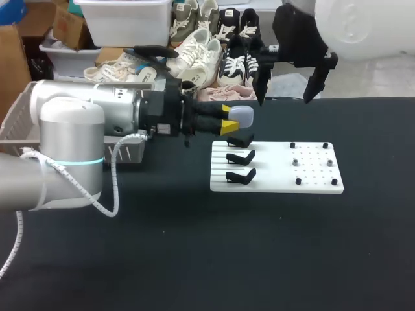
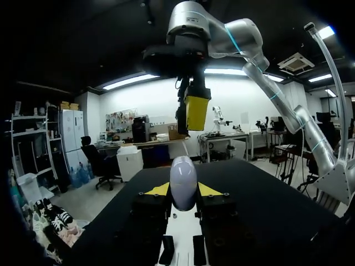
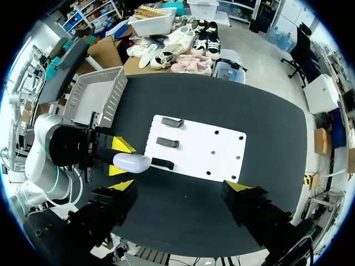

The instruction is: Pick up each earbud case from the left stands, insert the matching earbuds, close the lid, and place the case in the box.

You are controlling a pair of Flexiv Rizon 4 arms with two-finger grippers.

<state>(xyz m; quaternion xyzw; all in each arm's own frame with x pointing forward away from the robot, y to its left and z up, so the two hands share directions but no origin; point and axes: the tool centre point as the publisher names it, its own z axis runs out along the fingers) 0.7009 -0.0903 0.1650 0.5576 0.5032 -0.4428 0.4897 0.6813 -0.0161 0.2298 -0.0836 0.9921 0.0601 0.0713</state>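
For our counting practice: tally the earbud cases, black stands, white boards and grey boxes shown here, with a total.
earbud case: 1
black stands: 3
white board: 1
grey box: 1
Total: 6

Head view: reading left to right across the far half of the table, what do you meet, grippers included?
Grey basket → left gripper → earbud case held between its fingers → right gripper, fingers apart.
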